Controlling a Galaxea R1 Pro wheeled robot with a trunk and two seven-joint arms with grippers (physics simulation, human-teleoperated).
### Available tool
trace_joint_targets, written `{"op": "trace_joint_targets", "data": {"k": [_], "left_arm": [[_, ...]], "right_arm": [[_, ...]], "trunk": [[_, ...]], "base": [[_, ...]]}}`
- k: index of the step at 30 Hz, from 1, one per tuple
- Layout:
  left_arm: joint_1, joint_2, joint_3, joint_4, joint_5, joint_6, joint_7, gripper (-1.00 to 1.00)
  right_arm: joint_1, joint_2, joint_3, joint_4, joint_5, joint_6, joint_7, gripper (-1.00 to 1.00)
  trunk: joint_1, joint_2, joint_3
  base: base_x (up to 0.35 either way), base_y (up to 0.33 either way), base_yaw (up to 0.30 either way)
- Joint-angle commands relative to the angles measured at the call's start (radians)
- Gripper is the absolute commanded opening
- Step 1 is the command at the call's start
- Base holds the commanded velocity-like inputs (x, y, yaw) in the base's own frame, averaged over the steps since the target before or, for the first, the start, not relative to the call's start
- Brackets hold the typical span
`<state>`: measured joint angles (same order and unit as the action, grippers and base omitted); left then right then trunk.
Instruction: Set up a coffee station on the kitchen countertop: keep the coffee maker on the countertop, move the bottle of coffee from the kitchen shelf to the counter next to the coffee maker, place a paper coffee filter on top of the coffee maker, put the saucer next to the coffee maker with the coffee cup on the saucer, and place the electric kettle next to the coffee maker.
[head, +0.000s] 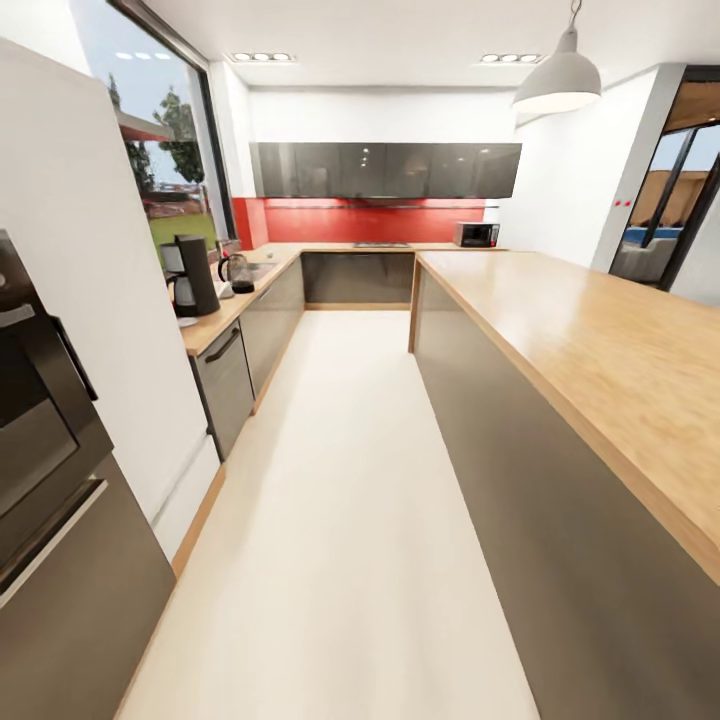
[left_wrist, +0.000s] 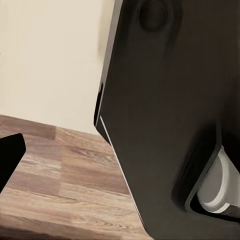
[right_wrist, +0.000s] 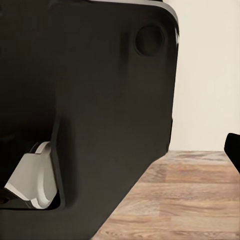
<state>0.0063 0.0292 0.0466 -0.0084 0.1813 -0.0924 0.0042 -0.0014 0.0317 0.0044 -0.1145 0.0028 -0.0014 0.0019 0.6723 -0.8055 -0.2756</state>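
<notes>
Coffee maker: a tall, near-black appliance with a smooth body (head: 193, 276) is seen standing on the near end of the long light tan wood-look countertop (head: 215, 322), at the left of the head view, close to the white wall.
Electric kettle: a rounded clear glass kettle with a black handle (head: 236, 270) is placed on the same countertop, just beside the coffee maker, on its far side.
Small white item: something low and white (head: 225, 291) is seen between the two appliances; it is too small to be identified.
Countertop: it is carried by grey cabinet fronts (head: 226, 385) and it runs toward the red back wall (head: 360, 220).
Island: a big orange-brown wooden top (head: 590, 350) is seen at the right, well apart from the countertop, with the pale floor (head: 340, 520) between them.
Wrist views: a large black body part (left_wrist: 170, 120) of the robot is shown over a wood-grain floor (left_wrist: 65, 185) in each.
Grippers: only a dark corner (left_wrist: 10, 155) is seen at the edge of the left wrist view, and a similar one (right_wrist: 233, 150) in the right wrist view; whether the fingers are spread or pressed together cannot be told.
</notes>
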Motion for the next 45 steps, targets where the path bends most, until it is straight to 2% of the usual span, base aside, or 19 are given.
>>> {"op": "trace_joint_targets", "data": {"k": [1, 12, 19, 23, 30, 34, 37, 39, 45], "left_arm": [[0.0, 0.0, 0.004, -0.001, 0.003, -0.002, 0.0, 1.0], [-0.003, 0.009, 0.001, -0.003, 0.001, -0.004, 0.0, 1.0], [-0.001, 0.006, -0.002, -0.002, -0.002, -0.038, 0.0, 1.0], [0.001, 0.014, 0.005, -0.001, 0.004, -0.043, 0.002, 1.0], [-0.007, 0.008, 0.004, -0.017, 0.007, -0.041, 0.004, 1.0], [-0.011, 0.018, 0.003, -0.05, 0.003, -0.036, 0.006, 1.0], [-0.017, 0.04, 0.002, -0.075, 0.003, -0.036, 0.006, 1.0], [-0.041, 0.061, 0.002, -0.106, 0.003, -0.037, 0.007, 1.0], [-0.126, 0.075, 0.002, -0.16, 0.001, -0.041, 0.004, 1.0]], "right_arm": [[0.0, 0.0, 0.0, -0.001, 0.0, 0.0, 0.0, 1.0], [0.0, 0.001, -0.001, -0.002, -0.001, -0.002, -0.003, 1.0], [0.0, 0.002, -0.001, -0.008, -0.003, -0.018, 0.003, 1.0], [0.0, 0.002, -0.003, -0.008, -0.005, -0.03, 0.003, 1.0], [0.0, 0.002, -0.003, -0.01, -0.005, -0.032, 0.001, 1.0], [0.0, 0.002, -0.003, -0.01, -0.003, -0.032, 0.001, 1.0], [0.0, 0.0, -0.004, -0.015, -0.004, -0.033, -0.001, 1.0], [0.0, -0.002, -0.004, -0.049, -0.004, -0.033, -0.004, 1.0], [0.0, -0.015, -0.006, -0.166, -0.003, -0.035, -0.008, 1.0]], "trunk": [[-0.004, 0.006, 0.002], [-0.046, 0.083, 0.037], [-0.073, 0.132, 0.059], [-0.088, 0.16, 0.071], [-0.115, 0.209, 0.093], [-0.13, 0.237, 0.106], [-0.142, 0.258, 0.115], [-0.149, 0.272, 0.121], [-0.172, 0.314, 0.14]], "base": [[0.0, 0.0, 0.002], [0.0, 0.0, 0.0], [0.0, 0.0, 0.0], [0.0, 0.0, 0.0], [0.0, 0.0, 0.0], [0.0, 0.0, 0.0], [0.0, 0.0, 0.0], [0.0, 0.0, 0.0], [0.0, 0.0, 0.0]]}}
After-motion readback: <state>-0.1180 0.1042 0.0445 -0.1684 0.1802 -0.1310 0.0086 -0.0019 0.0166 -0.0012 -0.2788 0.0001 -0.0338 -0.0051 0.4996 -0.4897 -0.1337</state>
